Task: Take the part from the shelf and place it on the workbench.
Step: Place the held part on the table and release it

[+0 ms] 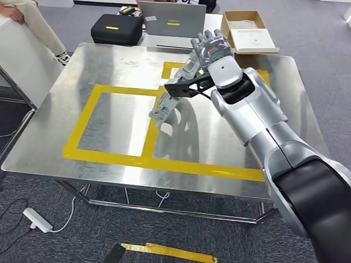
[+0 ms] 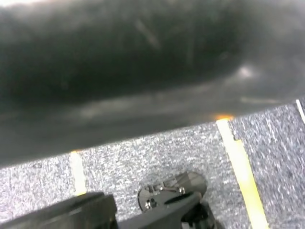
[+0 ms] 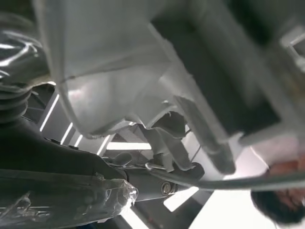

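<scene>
My right hand (image 1: 213, 48) is stretched out over the far middle of the steel workbench (image 1: 112, 66), fingers closed on the part (image 1: 176, 87). The part is a long silvery piece in clear plastic wrap. It slants from the hand down toward me, and its low end (image 1: 159, 111) hangs just above the yellow tape line (image 1: 151, 131), with its reflection under it. In the right wrist view the wrapped part (image 3: 107, 193) lies close by, blurred. In the left wrist view, dark pieces of my left hand (image 2: 172, 193) sit over grey carpet; how its fingers lie is unclear.
Yellow tape marks two rectangles on the bench top (image 1: 83, 126). Beyond the far edge stand a black case (image 1: 115, 28), a laptop (image 1: 173, 19) and an open cardboard box (image 1: 248, 30). A seated person's legs (image 1: 39, 27) are at far left. A power strip (image 1: 38, 219) lies on the floor.
</scene>
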`<control>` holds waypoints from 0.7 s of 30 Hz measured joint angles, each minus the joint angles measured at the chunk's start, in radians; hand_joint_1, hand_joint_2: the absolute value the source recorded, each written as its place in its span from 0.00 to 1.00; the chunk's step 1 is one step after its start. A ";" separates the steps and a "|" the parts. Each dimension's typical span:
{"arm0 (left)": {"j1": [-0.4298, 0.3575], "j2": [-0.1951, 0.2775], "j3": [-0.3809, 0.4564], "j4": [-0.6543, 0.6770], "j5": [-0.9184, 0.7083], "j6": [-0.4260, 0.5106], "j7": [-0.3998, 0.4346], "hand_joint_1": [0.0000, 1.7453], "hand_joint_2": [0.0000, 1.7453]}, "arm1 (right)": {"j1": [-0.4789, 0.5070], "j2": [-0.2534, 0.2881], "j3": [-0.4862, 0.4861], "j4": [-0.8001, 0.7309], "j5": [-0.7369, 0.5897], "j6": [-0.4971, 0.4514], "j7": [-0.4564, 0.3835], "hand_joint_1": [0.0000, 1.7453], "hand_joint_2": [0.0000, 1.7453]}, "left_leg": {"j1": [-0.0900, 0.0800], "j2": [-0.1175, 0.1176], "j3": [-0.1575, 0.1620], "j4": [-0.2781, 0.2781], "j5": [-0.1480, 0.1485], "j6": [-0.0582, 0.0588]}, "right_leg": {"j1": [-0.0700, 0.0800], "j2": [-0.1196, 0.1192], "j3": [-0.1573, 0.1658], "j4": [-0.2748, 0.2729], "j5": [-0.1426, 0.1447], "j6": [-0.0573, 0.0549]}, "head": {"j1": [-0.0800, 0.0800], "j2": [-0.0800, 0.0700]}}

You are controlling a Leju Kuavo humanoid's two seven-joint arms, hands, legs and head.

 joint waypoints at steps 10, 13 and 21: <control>0.006 0.002 0.000 0.000 0.006 0.001 0.000 0.00 0.00 | -0.005 -0.002 0.018 0.048 -0.009 0.040 -0.003 0.00 0.00 | 0.007 0.004 -0.097 0.187 -0.049 -0.032 | -0.009 0.002 0.011 -0.002 -0.005 -0.018 | -0.008 0.000; 0.005 0.002 0.000 0.000 0.006 0.002 0.000 0.00 0.00 | -0.011 -0.003 0.021 0.056 -0.009 0.040 -0.003 0.00 0.00 | 0.005 0.004 -0.030 0.034 0.011 -0.022 | -0.005 0.004 0.007 0.008 -0.013 -0.007 | -0.008 0.000; 0.005 0.002 0.001 0.000 0.009 0.001 0.000 0.00 0.00 | -0.010 -0.005 -0.001 0.072 -0.127 0.007 0.047 0.00 0.00 | 0.007 0.006 -0.020 0.007 0.007 0.019 | -0.007 0.003 -0.099 0.210 -0.119 0.027 | 0.000 0.000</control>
